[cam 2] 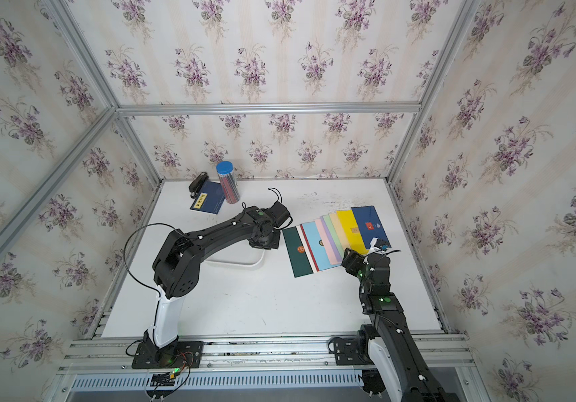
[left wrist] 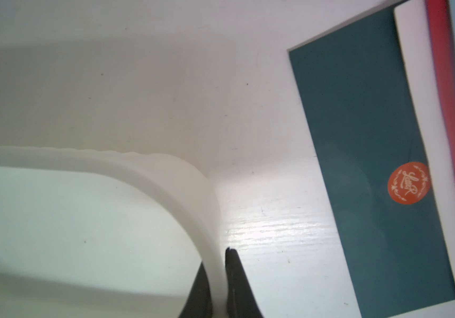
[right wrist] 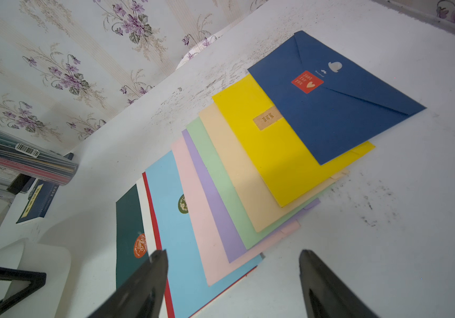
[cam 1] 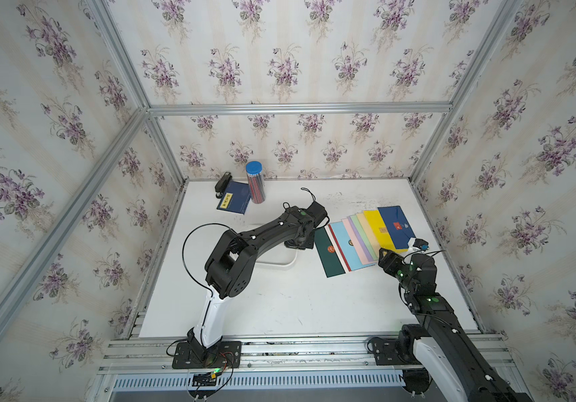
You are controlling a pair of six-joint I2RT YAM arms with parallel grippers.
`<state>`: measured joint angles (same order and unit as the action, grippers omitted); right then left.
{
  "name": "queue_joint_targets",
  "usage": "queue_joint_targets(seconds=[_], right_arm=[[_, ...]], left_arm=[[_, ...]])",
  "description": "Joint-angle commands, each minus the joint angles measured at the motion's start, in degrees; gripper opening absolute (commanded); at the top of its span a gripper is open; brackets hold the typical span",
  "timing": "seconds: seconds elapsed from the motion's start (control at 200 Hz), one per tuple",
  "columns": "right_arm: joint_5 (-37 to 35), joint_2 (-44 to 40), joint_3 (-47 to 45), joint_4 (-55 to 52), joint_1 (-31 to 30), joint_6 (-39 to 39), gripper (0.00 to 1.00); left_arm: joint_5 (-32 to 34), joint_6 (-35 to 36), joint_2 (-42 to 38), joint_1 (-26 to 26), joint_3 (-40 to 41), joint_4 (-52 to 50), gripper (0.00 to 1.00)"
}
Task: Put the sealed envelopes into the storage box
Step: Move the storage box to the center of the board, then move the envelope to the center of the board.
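Observation:
The sealed envelopes lie fanned out on the right half of the table, from a dark green one (cam 1: 328,252) (left wrist: 358,137) with an orange seal to a navy one (cam 1: 394,226) (right wrist: 331,110) on top of a yellow one (right wrist: 276,159). The storage box is a white tray, and the left arm covers most of it in both top views, leaving only its near rim (cam 1: 279,263) (cam 2: 244,263) showing. My left gripper (left wrist: 216,264) is shut on the box's wall (left wrist: 166,176), just left of the green envelope. My right gripper (right wrist: 233,256) (cam 1: 386,259) hovers open over the fan's near corner, holding nothing.
A clear pencil tube with a blue lid (cam 1: 255,182), a navy booklet with a yellow label (cam 1: 233,202) and a black stapler (cam 1: 223,183) stand at the back left. Aluminium frame posts and papered walls close in the table's sides.

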<state>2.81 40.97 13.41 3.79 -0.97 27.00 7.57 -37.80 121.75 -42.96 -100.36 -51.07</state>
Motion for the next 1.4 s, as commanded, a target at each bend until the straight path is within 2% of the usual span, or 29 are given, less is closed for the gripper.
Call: queue_joint_targets(seconds=[0.0, 0.025, 0.11, 0.195, 0.235, 0.31, 0.41, 0.47, 0.57, 0.63, 0.709, 0.854, 0.984, 1.049, 1.174, 1.259, 1.394], right_arm=[[0.3, 0.72, 0.61, 1.4, -0.08, -0.22, 0.79], [0.41, 0.9, 0.77, 1.48, -0.08, -0.28, 0.79], [0.44, 1.64, 1.63, 1.05, -0.08, -0.72, 0.79], [0.4, 2.43, 3.07, 0.24, -0.08, -2.0, 0.79], [0.36, 2.98, 4.22, -0.72, -0.08, -2.8, 0.79], [1.46, 4.84, 6.16, -2.19, -0.08, -3.21, 0.79], [7.92, 8.75, 7.76, -1.32, -0.37, -2.35, 0.73], [9.13, 11.63, 9.77, -2.23, -2.1, -2.09, 0.72], [8.41, 16.42, 14.25, -3.89, -7.52, -3.24, 0.71], [9.0, 20.57, 17.42, -5.02, -9.33, -3.08, 0.71], [8.14, 26.23, 21.88, -6.82, -10.72, -3.36, 0.71], [1.84, 34.15, 30.09, -10.63, -10.75, -4.85, 0.72], [4.45, 42.1, 37.13, -13.28, -11.51, -5.04, 0.7], [4.18, 45.03, 39.57, -14.49, -14.64, -5.18, 0.69], [2.57, 50.69, 43.87, -16.26, -22.41, -4.14, 0.68], [5.29, 54.01, 44.46, -14.29, -24.77, -1.41, 0.65], [4.09, 59.99, 46.34, -15.44, -27.37, 0.61, 0.63]], left_arm=[[-0.8, 1.76, 1.03, -0.02, -2.43, -2.48, 0.19], [-0.83, 1.79, 0.62, 0.03, -2.52, -2.39, 0.26], [-0.91, 2.44, -1.79, -0.02, -1.76, -1.18, 0.58], [-0.56, 3.36, -5.23, -0.02, -1.19, -1.07, 0.85], [-0.55, 3.9, -7.34, 0.06, -0.62, -1.17, 0.93], [-1.23, 5.3, -13.53, -0.06, 2.52, 0.24, 0.99], [-2.16, 6.49, -24.91, -0.08, 12.57, 6.11, 1.0], [-1.59, 6.56, -32.04, 0.12, 18.76, 8.42, 1.0], [-4.7, 8.95, -43.8, 0.99, 28.52, 12.85, 1.0], [-3.18, 8.63, -49.34, 1.22, 33.84, 12.93, 1.0], [2.32, 4.65, -56.82, 1.5, 39.08, 8.65, 1.0], [4.94, 1.4, -68.78, 1.95, 49.21, 5.78, 1.0], [0.58, 1.22, -74.48, 2.01, 51.95, -0.1, 1.0], [-1.79, 0.87, -76.11, 1.95, 53.14, -1.95, 1.0], [-8.3, 0.34, -78.02, 2.0, 56.56, -1.1, 1.0], [-10.98, -0.6, -79.14, 1.94, 59.1, -0.23, 1.0], [-12.92, -1.5, -80.44, 1.93, 62.13, 1.3, 1.0]])
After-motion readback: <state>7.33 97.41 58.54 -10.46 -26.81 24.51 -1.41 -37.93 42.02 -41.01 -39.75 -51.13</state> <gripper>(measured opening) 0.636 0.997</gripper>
